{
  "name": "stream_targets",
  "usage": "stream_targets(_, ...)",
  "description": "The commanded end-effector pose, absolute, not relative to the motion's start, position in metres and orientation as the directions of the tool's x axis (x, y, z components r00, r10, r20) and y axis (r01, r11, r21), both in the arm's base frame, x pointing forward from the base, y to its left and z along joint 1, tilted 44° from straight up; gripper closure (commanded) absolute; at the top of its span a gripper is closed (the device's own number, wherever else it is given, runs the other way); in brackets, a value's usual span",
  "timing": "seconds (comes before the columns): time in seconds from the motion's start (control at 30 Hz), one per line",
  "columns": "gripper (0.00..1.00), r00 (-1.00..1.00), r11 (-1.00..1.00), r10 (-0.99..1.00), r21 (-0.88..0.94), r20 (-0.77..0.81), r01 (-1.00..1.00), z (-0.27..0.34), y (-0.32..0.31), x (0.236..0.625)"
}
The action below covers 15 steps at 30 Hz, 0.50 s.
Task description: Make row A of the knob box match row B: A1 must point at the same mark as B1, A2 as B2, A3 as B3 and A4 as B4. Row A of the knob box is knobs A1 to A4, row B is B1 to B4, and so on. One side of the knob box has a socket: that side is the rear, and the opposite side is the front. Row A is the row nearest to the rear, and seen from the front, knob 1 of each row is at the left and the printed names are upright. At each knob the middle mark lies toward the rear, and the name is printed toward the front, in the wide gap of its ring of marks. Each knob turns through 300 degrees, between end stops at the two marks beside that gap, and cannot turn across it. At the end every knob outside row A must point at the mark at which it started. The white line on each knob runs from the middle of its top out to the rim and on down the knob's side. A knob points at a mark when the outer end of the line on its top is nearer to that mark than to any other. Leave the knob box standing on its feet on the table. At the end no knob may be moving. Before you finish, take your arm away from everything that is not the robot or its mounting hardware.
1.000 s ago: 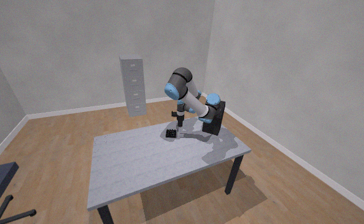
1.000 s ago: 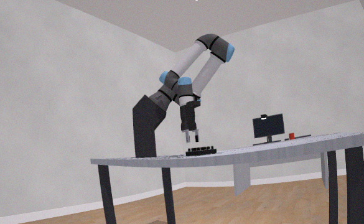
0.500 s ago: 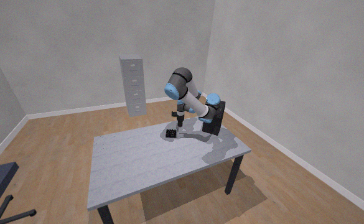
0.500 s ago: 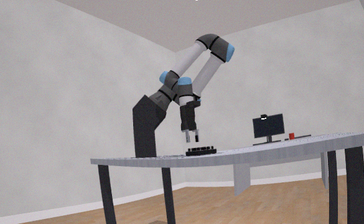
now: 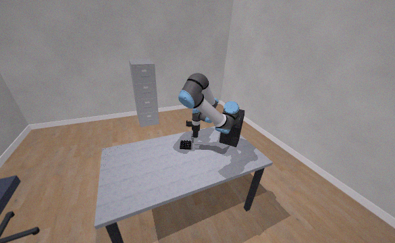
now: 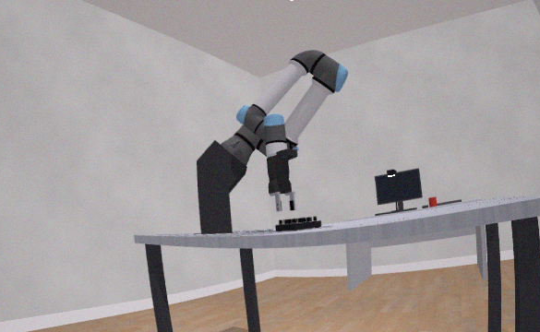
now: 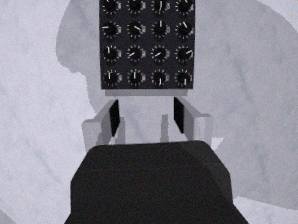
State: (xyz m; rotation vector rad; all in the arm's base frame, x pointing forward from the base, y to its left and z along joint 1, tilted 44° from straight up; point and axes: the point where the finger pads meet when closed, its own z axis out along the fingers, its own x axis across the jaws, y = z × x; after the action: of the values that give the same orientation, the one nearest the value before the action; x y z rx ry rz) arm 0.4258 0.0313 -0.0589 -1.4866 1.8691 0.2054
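Note:
The black knob box [image 5: 185,145] [image 6: 298,225] [image 7: 147,86] stands on the table. In the wrist view the names are pale blurs right of the knobs, so row A is the left column with A1 [image 7: 110,78] nearest the gripper. A1 and B1 [image 7: 135,78] both point up the picture. A2 [image 7: 111,53] points up, B2 [image 7: 135,53] lower left. A3 [image 7: 110,30] points left, B3 [image 7: 134,30] lower right. A4 [image 7: 110,6] points upper left; B4's line is unclear. The socket is not visible. My gripper [image 5: 194,140] [image 6: 285,208] [image 7: 146,109] is open and empty, above and beside the box's A1 side.
The table [image 5: 143,179] [image 6: 390,220] carries the arm's black pedestal [image 6: 215,198] near the box. A monitor [image 6: 399,186] and a red cup [image 6: 432,201] appear behind in the exterior view. A filing cabinet [image 5: 144,94] stands by the wall. The arm's shadow covers the box area.

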Motion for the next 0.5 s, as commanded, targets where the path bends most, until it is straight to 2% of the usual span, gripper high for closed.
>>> stream_targets(0.0, 0.00, -0.070, 0.321, -0.781, -0.303, -0.621, -0.897, -0.0593, 0.0309, 0.4251)
stream_targets(0.47, 0.00, -0.058, 0.311, -0.786, -0.312, -0.616, -0.898, -0.0588, 0.0307, 0.4259)
